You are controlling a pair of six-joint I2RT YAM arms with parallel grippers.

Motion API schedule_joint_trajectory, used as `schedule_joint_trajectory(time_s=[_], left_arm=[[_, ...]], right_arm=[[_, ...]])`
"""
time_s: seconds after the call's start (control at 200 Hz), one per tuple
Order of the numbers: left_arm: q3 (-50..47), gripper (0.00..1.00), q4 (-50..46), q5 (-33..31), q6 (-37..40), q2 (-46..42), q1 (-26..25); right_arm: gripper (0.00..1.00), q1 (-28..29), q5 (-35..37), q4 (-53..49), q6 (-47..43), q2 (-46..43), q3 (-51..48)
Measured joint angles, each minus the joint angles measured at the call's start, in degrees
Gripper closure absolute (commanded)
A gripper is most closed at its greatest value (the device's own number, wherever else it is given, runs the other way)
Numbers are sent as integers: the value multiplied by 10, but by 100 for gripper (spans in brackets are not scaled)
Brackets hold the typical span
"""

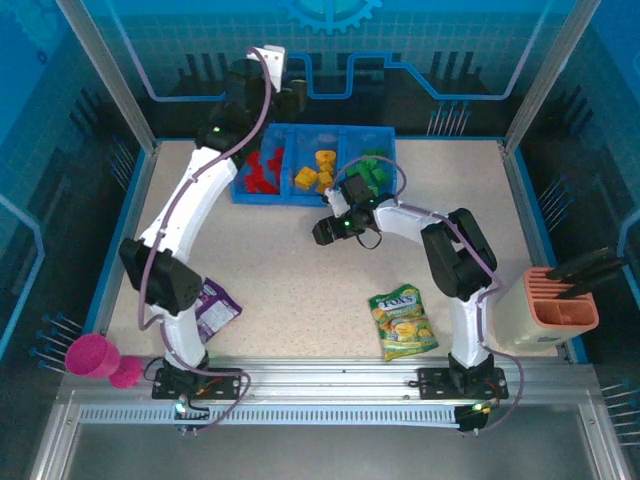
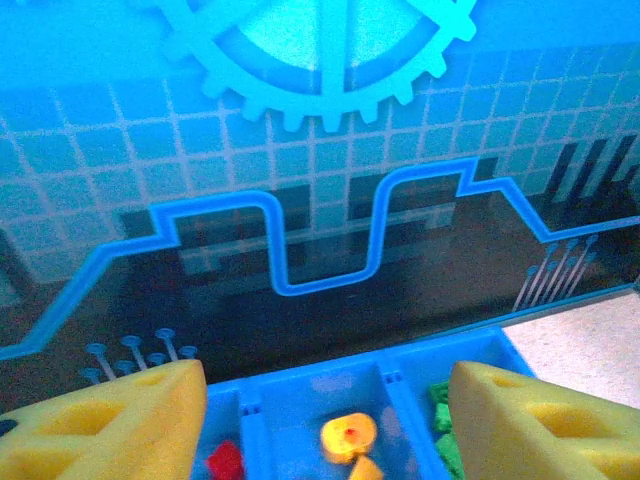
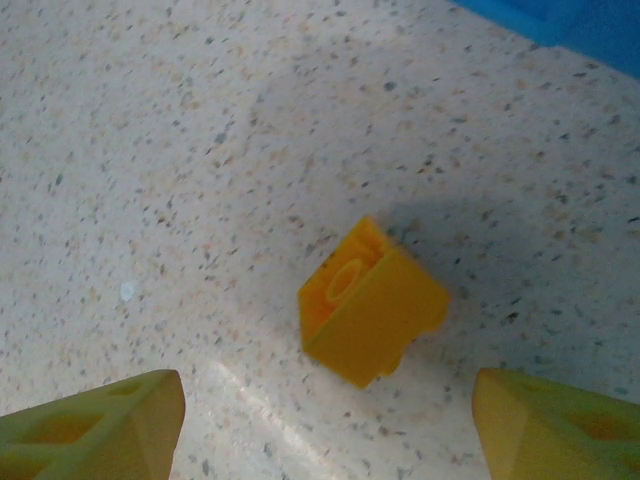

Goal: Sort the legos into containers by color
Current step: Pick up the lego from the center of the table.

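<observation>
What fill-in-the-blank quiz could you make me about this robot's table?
The blue tray has ___ compartments. Its middle compartment holds ___ legos. Under the open right gripper, a loose yellow brick lies on the ___. The left gripper, above the tray, holds ___.
Missing words: three; yellow; table; nothing.

One tray (image 1: 290,198), two snack bags (image 1: 403,322) (image 1: 214,308), one loose brick (image 3: 372,303), roughly twelve sorted bricks (image 1: 322,168)
</observation>
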Motion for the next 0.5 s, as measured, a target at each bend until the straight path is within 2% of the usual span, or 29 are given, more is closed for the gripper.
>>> schedule_joint_trajectory(time_s=[0.315,0.5], left_arm=[[-117,28,28,-49,67,-143,21],[-149,26,52,-63,86,-193,23]], right_arm=[[29,-1,-5,-13,34,34,30],[35,-1,-2,-14,56,40,37]])
